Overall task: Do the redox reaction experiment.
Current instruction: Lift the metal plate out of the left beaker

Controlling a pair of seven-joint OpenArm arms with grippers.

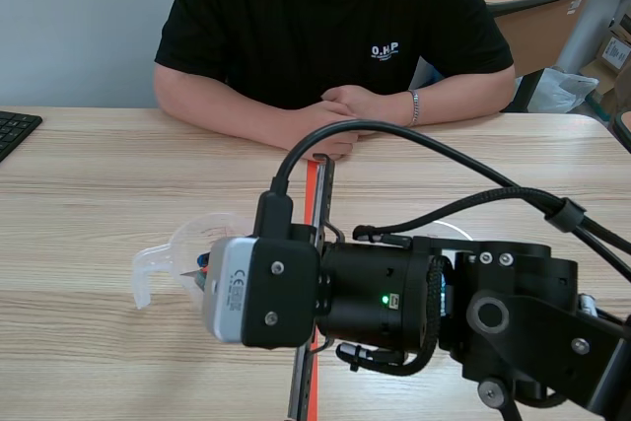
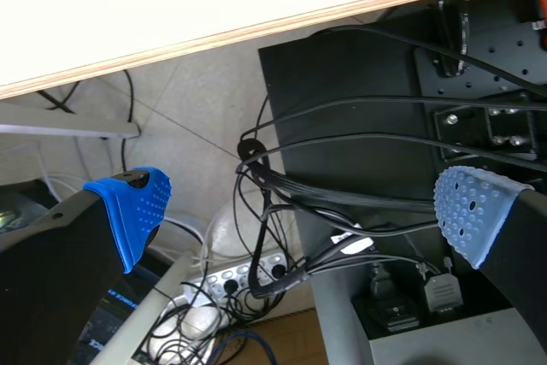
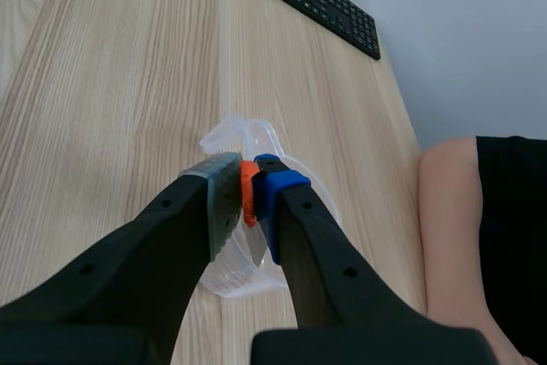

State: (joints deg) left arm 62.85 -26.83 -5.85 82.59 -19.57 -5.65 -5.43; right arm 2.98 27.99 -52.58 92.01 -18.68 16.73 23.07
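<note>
A clear plastic beaker with a spout stands on the table left of the middle. My right arm comes in from the right and crosses the middle. Its gripper sits over the beaker's mouth, mostly hidden behind the wrist camera. From the right wrist, the gripper is shut on a small orange piece, right above the beaker. A pale thin part hangs down from the piece into the beaker. My left gripper is below the table's edge, open, with nothing between its blue pads.
A person sits across the table with clasped hands resting on it. A black keyboard lies at the far left edge. An orange tape line runs down the middle. Cables and a black cabinet lie under the table.
</note>
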